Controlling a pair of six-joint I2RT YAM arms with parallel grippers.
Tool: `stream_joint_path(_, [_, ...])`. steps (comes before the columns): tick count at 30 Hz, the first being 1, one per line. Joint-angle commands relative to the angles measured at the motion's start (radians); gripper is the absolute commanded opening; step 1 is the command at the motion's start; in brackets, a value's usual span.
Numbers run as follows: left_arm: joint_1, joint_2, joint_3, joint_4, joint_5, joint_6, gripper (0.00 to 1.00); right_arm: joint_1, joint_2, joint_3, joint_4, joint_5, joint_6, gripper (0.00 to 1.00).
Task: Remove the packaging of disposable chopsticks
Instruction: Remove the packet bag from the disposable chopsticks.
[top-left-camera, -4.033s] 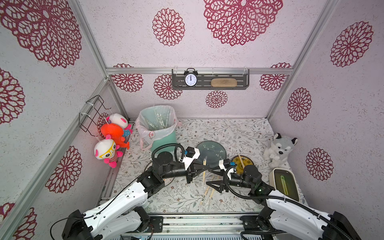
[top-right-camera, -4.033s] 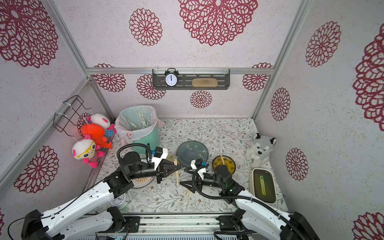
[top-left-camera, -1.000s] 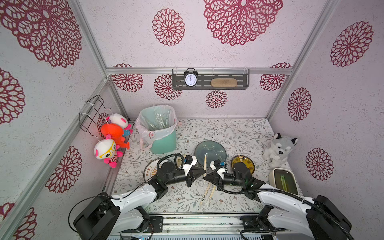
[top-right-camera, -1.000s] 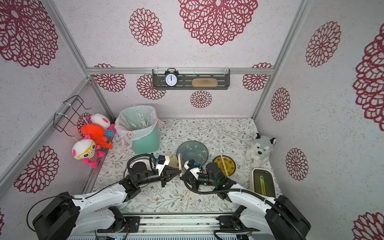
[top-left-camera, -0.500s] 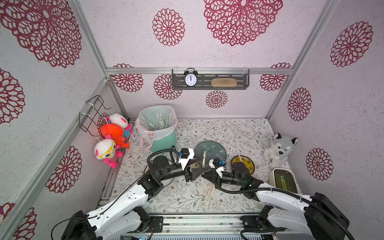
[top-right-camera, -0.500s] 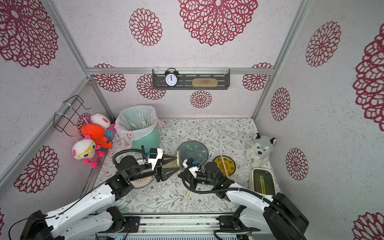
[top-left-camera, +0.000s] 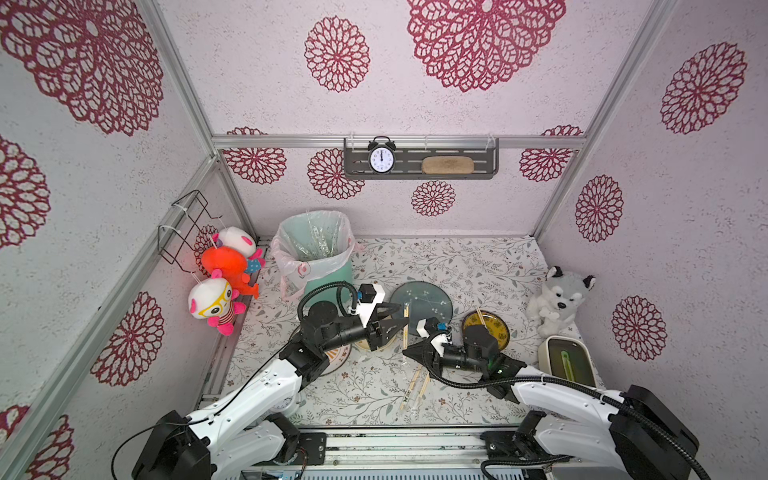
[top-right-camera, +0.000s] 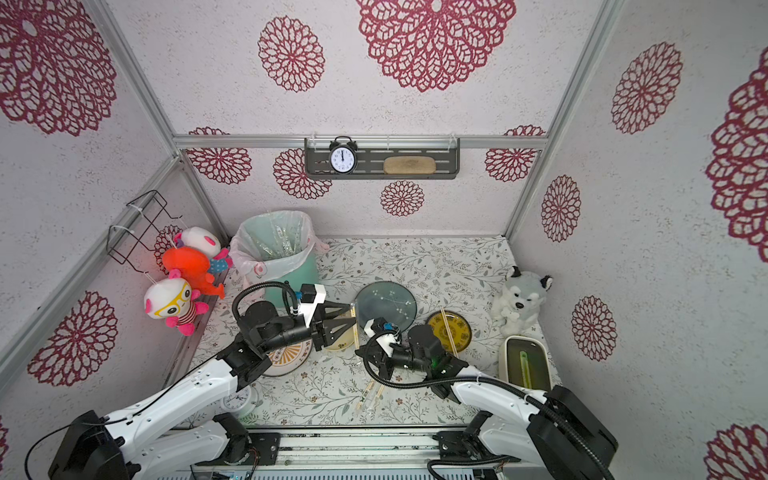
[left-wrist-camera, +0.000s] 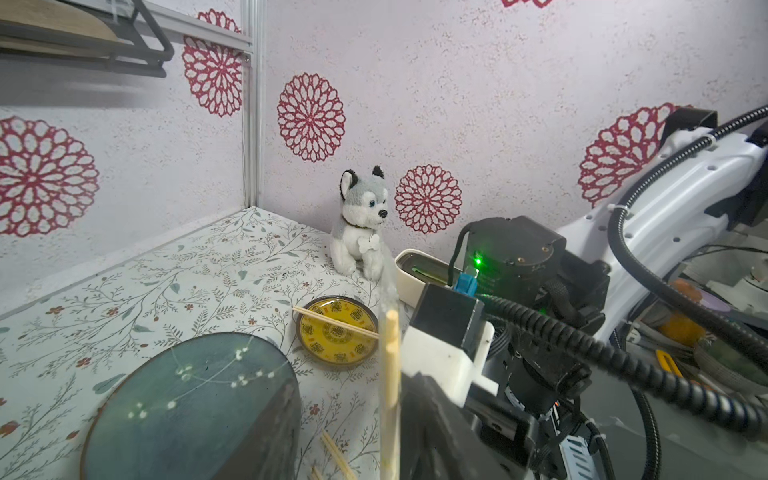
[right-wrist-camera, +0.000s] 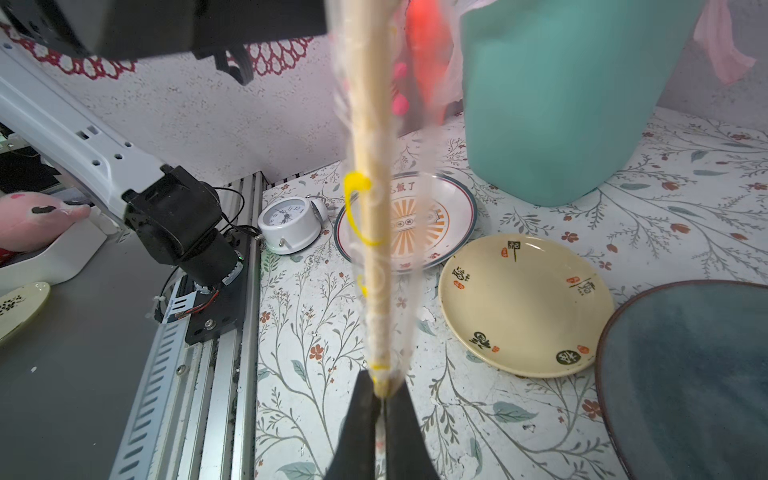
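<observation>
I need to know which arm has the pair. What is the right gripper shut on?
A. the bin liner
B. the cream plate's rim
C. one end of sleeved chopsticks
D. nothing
C: in the right wrist view the right gripper is shut on one end of the chopsticks, which are inside their clear sleeve.

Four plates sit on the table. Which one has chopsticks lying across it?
The yellow plate: chopsticks rest across it. The dark blue plate, cream plate and sunburst plate carry none.
</observation>
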Motion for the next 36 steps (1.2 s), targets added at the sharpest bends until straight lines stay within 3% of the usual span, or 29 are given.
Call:
stream_joint_path(1, [-0.002, 0.015, -0.014, 0.084, 0.072, -0.013, 0.40, 0.008, 0.005, 0.030, 0.017, 0.019, -0.029, 0.00])
stream_joint_path(5, [-0.001, 0.035, -0.022, 0.103, 0.083, -0.012, 0.29, 0.008, 0.031, 0.033, 0.025, 0.030, -0.037, 0.00])
stream_joint_path(7, [-0.001, 0.048, -0.021, 0.105, 0.096, -0.007, 0.12, 0.008, 0.044, 0.038, 0.028, 0.037, -0.039, 0.00])
stream_joint_path(8, [-0.001, 0.055, -0.022, 0.106, 0.105, 0.000, 0.10, 0.008, 0.052, 0.043, 0.026, 0.037, -0.041, 0.00])
stream_joint_path(15, [-0.003, 0.107, -0.036, 0.148, 0.117, -0.006, 0.16, 0.009, 0.089, 0.057, 0.017, 0.042, -0.055, 0.00])
stream_joint_path(18, [-0.003, 0.120, -0.041, 0.172, 0.114, -0.015, 0.41, 0.009, 0.097, 0.057, 0.018, 0.052, -0.059, 0.00])
stream_joint_path(19, [-0.001, 0.120, -0.040, 0.172, 0.105, -0.007, 0.41, 0.009, 0.099, 0.057, 0.018, 0.053, -0.059, 0.00])
stream_joint_path(24, [0.002, 0.101, -0.066, 0.238, 0.079, -0.025, 0.33, 0.011, 0.092, 0.046, 0.021, 0.057, -0.057, 0.00])
stream_joint_path(29, [0.005, 0.097, -0.096, 0.312, 0.070, -0.046, 0.13, 0.010, 0.078, 0.038, 0.028, 0.050, -0.053, 0.00])
stream_joint_path(36, [0.005, 0.127, -0.116, 0.366, 0.089, -0.081, 0.00, 0.010, 0.056, 0.027, 0.036, 0.056, -0.051, 0.00])
